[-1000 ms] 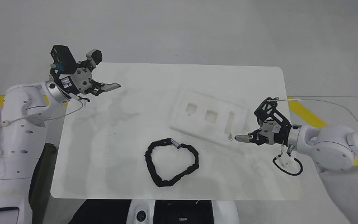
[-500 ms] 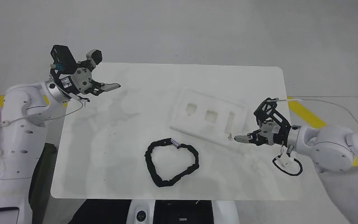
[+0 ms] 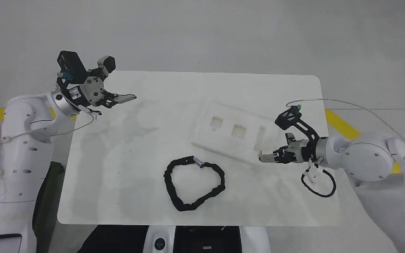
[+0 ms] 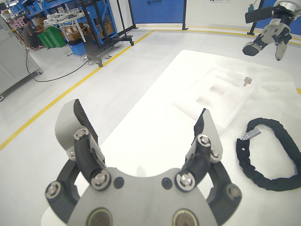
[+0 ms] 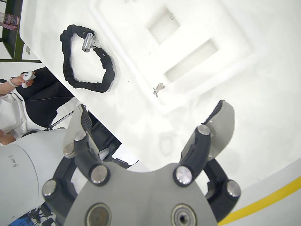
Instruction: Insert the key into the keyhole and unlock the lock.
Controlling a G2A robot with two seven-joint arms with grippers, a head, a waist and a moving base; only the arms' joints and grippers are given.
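A small metal key lies on the rim of the white foam tray, at its near right corner; the left wrist view shows the key too. My right gripper hangs open just short of the key, over the table beside that corner, and it appears in the top view. The black fabric-covered chain lock lies looped on the table in front of the tray, its silver cylinder at the tray side. My left gripper is held open and empty at the table's far left corner.
The foam tray has three rectangular recesses. The white table is bare between the left arm and the chain. A black cable loop hangs from the right arm near the table's right edge.
My right gripper has moved left toward the tray corner and the key, and its wrist has turned. The left arm, chain and key have not moved.
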